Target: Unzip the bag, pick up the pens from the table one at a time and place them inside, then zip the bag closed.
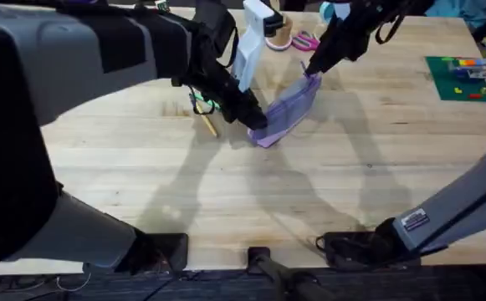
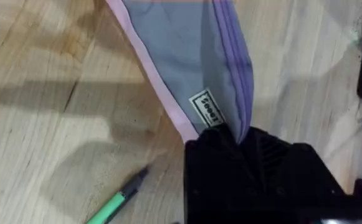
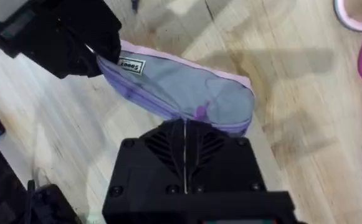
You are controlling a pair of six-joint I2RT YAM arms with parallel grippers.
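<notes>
My left gripper (image 1: pixel 258 119) is clenched on the lower end of the lavender pencil pouch (image 1: pixel 289 109), right beside its small white label (image 2: pixel 207 109); in the left wrist view the black fingers (image 2: pixel 230 146) pinch the fabric where the zipper seam runs down. At about nine o'clock from that end, the green pen (image 1: pixel 202 104) and the yellow-tan pencil (image 1: pixel 207 125) lie on the wooden desk (image 1: pixel 226 184), close together and just beside my left gripper. The pouch slants up toward one o'clock, held between my two arms near the far middle of the desk. My right gripper (image 1: pixel 312 73) is closed on its upper end, and the right wrist view shows the fingers (image 3: pixel 187 149) pressed together against the purple zipper edge. Pink-handled scissors (image 1: pixel 304 40) lie past the pouch at twelve o'clock.
</notes>
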